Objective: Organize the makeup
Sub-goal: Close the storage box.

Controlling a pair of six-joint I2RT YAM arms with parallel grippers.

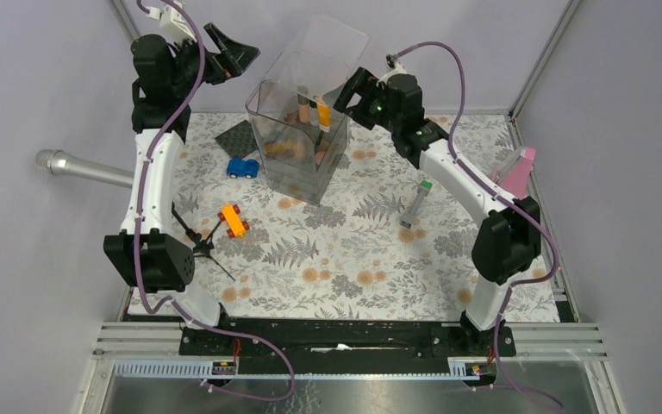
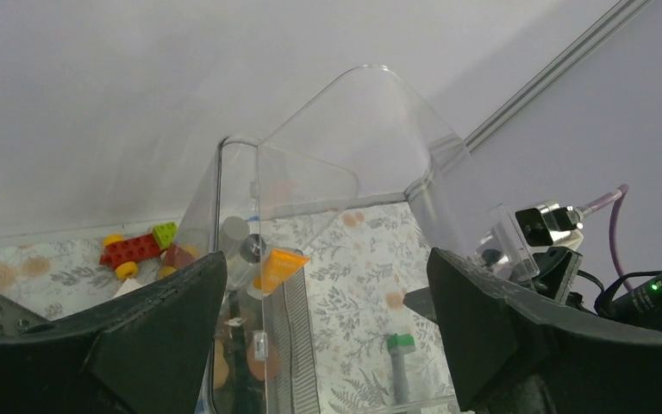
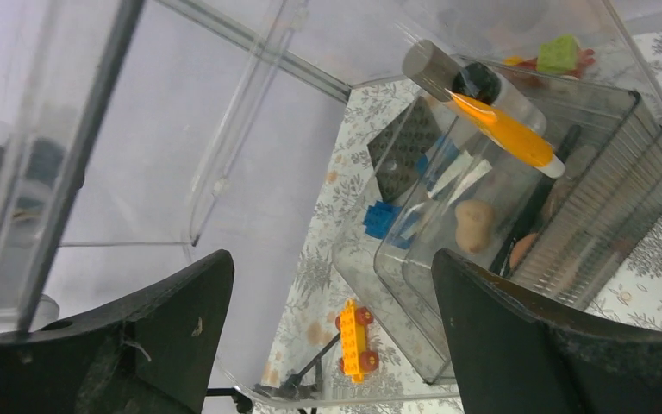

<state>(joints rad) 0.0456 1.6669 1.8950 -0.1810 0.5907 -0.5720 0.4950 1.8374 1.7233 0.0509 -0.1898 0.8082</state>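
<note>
A clear organizer box (image 1: pixel 297 142) stands at the back centre with its lid (image 1: pixel 332 47) raised. Inside it I see an orange tube (image 3: pixel 504 131), a grey-capped tube (image 3: pixel 427 62), a tan puff (image 3: pixel 474 222) and a coral disc (image 3: pixel 523 248). The grey tube with green cap (image 1: pixel 415 203) lies on the mat right of the box and also shows in the left wrist view (image 2: pixel 399 362). My left gripper (image 1: pixel 233 56) is open and empty, high to the left of the lid. My right gripper (image 1: pixel 353 90) is open and empty by the box's upper right rim.
A blue car (image 1: pixel 242 167), an orange car (image 1: pixel 233 220), a dark baseplate (image 1: pixel 240 138) and a black tripod (image 1: pixel 202 241) lie left of the box. A silver microphone (image 1: pixel 82 166) pokes in at the left. A pink item (image 1: pixel 517 168) leans at the right edge. A red-green block car (image 2: pixel 138 247) sits behind the box.
</note>
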